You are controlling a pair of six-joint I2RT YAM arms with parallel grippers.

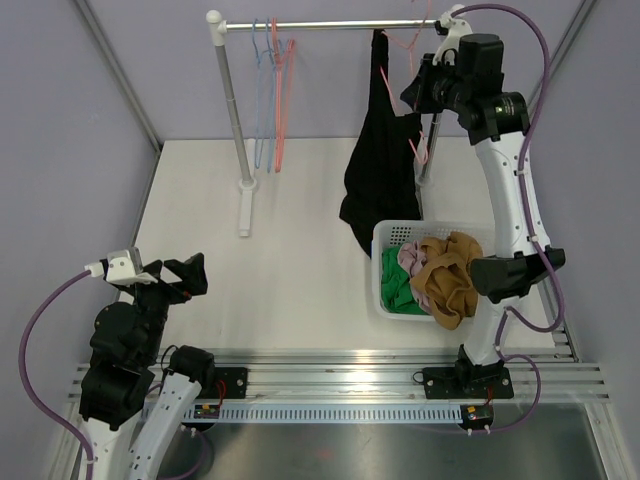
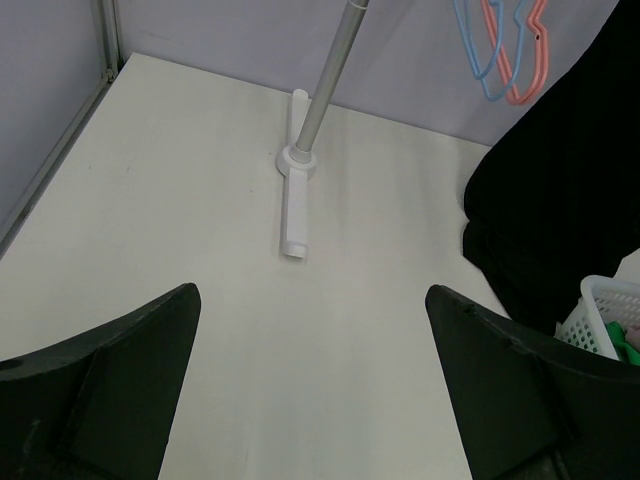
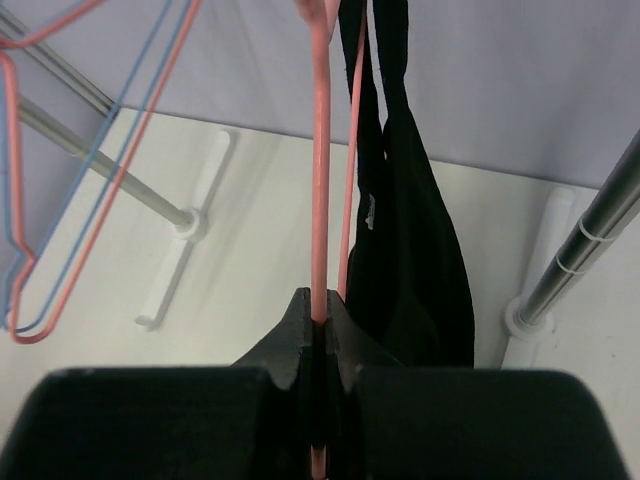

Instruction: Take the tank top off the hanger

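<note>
The black tank top [image 1: 378,170] hangs from the right part of the rail, one strap looped over a pink hanger [image 1: 410,55]. My right gripper [image 1: 418,92] is up at the rail beside it. In the right wrist view the right gripper [image 3: 318,318] is shut on a wire of the pink hanger [image 3: 318,150], and the tank top [image 3: 410,260] hangs just right of the jaws. Low at the near left, my left gripper [image 1: 190,274] is open over the table with nothing in it. The left wrist view shows its fingers [image 2: 120,370] wide apart and the tank top [image 2: 570,190] far to the right.
Blue and pink empty hangers [image 1: 275,95] hang on the left part of the clothes rail [image 1: 320,23]. The rack's left pole [image 1: 232,110] stands on a white foot [image 1: 245,205]. A white basket [image 1: 379,262] of clothes sits under the tank top, by the right arm.
</note>
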